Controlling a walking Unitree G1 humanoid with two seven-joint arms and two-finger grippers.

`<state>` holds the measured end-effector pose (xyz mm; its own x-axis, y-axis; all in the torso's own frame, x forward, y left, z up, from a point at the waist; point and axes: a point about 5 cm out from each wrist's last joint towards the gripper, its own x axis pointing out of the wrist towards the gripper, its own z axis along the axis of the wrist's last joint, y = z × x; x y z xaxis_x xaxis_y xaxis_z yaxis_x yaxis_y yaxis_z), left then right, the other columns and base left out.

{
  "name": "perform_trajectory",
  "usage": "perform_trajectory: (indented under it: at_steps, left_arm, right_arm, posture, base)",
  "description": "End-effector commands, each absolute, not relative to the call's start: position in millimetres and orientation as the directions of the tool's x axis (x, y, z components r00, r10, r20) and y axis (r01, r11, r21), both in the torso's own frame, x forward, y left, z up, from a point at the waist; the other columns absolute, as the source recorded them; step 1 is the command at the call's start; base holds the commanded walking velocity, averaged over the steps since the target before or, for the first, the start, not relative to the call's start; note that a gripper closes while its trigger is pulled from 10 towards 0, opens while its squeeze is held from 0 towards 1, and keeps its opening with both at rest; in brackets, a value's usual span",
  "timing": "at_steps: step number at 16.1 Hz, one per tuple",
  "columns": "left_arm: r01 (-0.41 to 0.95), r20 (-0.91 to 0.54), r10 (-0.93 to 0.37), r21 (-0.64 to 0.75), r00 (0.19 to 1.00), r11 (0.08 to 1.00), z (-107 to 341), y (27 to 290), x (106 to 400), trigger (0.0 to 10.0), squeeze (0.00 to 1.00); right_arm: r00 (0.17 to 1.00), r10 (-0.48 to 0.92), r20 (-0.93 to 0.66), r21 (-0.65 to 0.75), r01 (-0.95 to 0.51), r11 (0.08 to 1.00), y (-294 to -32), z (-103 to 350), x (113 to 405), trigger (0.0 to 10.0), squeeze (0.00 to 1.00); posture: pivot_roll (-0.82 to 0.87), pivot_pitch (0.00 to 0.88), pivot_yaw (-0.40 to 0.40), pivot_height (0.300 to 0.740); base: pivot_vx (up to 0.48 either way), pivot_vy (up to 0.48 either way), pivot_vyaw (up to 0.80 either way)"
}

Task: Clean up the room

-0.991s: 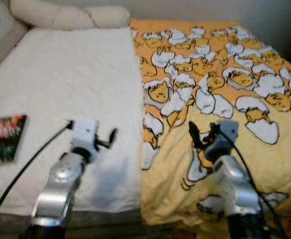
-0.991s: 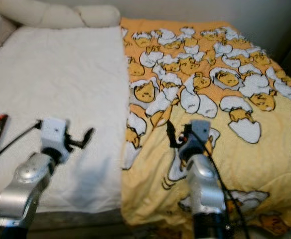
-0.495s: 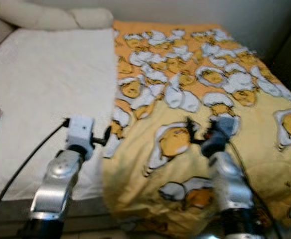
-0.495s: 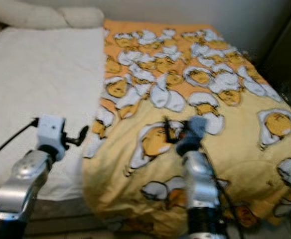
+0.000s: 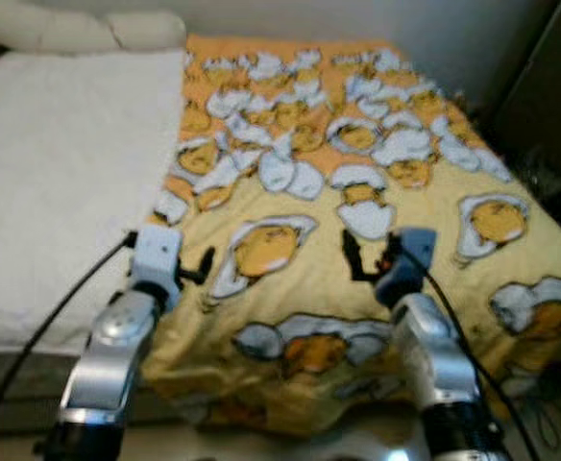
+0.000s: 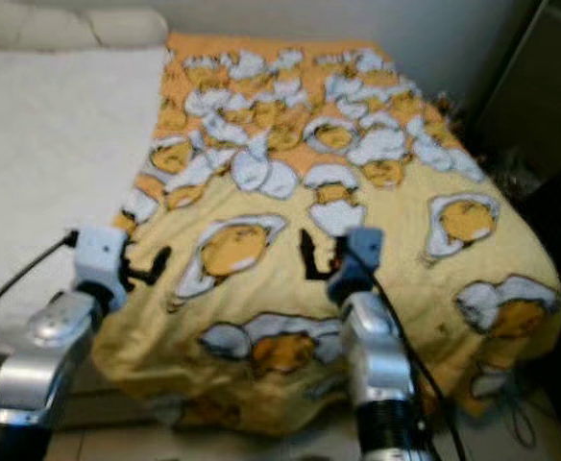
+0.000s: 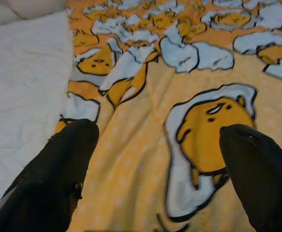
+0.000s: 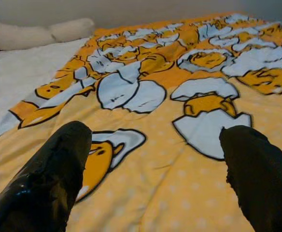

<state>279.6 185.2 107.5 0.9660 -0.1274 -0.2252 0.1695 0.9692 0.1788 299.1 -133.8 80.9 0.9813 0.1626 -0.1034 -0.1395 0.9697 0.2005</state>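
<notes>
A yellow blanket (image 5: 357, 192) printed with egg cartoons covers the right part of the bed and hangs over its front edge. To its left lies the bare white sheet (image 5: 60, 182). My left gripper (image 5: 202, 267) hovers open over the blanket's left edge near the sheet; in the left wrist view its fingers (image 7: 59, 174) stand wide apart with nothing between them. My right gripper (image 5: 365, 261) floats open above the blanket's front middle, and its fingers (image 8: 44, 179) frame the egg pattern (image 8: 204, 116) with nothing held.
Two cream pillows (image 5: 79, 24) lie at the head of the bed, far left. Dark furniture (image 5: 549, 96) stands close to the bed's right side. Pale floor (image 5: 290, 447) runs along the front edge, with cables (image 5: 549, 423) at the bed's right corner.
The camera has swung to the right along the bed: the blanket now sits in the middle and the book on the sheet has left the view. Both grippers keep the same open pose.
</notes>
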Motion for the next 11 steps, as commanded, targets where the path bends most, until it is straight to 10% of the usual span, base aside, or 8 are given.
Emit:
perform_trajectory:
  at_steps: [1, 11]
  left_arm:
    - [0.182, -0.223, -0.14, 0.18, 0.965, 0.967, 108.1, 179.5, 280.4, 10.0, 0.0]
    - [0.178, -0.228, -0.136, 0.175, 0.964, 0.968, 106.3, 179.2, 279.7, 10.0, 0.0]
  right_arm:
    - [0.985, 0.127, -0.115, 0.192, -0.103, 0.976, -144.1, 78.5, 299.0, 10.0, 1.0]
    - [0.984, 0.106, -0.143, 0.188, -0.078, 0.979, -145.7, 72.0, 296.8, 10.0, 1.0]
  posture:
    - [0.01, 0.0, -0.011, 0.74]
    - [0.0, 0.0, -0.016, 0.74]
  base:
    - [0.0, -0.409, 0.0]
    - [0.0, -0.402, 0.0]
